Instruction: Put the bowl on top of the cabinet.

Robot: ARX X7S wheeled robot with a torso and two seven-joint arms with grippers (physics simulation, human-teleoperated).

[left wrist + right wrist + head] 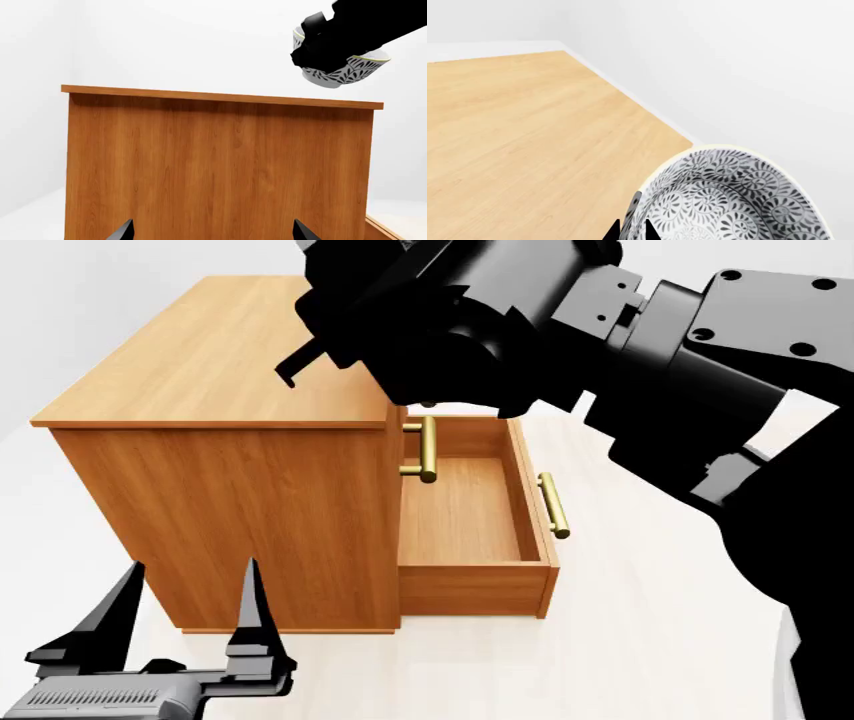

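The bowl (734, 200), white with a dense dark leaf pattern, hangs tilted above the cabinet's flat top (527, 125). My right gripper (630, 231) is shut on its rim, one fingertip inside and one outside. From the left wrist view the bowl (353, 70) sits in the right gripper (320, 47) a little above the top's right end. The orange-brown cabinet (227, 490) fills that view (220, 165). My left gripper (187, 605) stands open and empty, low beside the cabinet's side panel. In the head view my right arm hides the bowl.
One drawer (461, 510) is pulled out to the cabinet's right and holds nothing. Brass bar handles (554, 505) stick out on the drawer fronts. A pale surface (641, 630) lies around the cabinet. White walls stand behind it.
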